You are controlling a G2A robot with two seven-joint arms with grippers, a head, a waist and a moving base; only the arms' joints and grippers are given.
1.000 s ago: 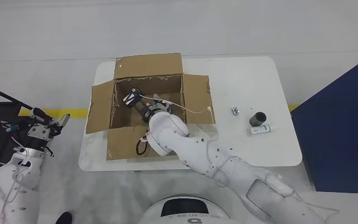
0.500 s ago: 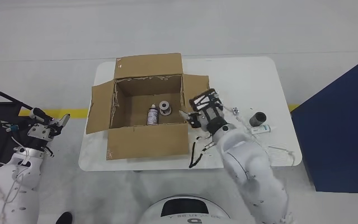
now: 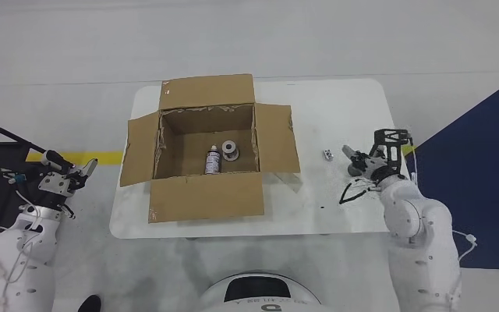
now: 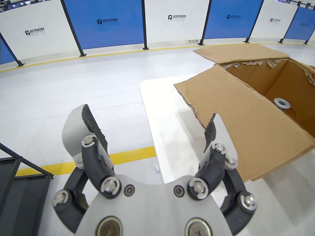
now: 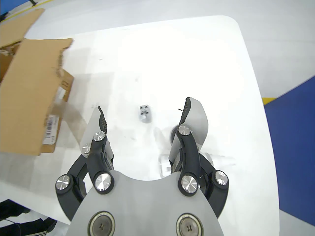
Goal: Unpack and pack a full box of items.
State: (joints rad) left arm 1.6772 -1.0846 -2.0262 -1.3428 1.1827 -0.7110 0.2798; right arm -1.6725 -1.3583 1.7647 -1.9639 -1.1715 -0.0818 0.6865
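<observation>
The open cardboard box stands on the white table, left of middle. Inside it lie a small bottle and a metal spool, the spool also visible past the box flap. My right gripper is open over the table's right end. On the table near it lies a small metal block; a dark cylinder and a white tube lie partly behind one finger. My left gripper is open and holds nothing, off the table's left side.
The box's four flaps are folded outward, the near one stopping short of the table's front edge. A blue panel stands close to the table's right end. Bare tabletop lies between the box and the metal block.
My right arm came out of the box and swung right to the table's right end. The bottle and spool in the box came into view. The left arm has kept still.
</observation>
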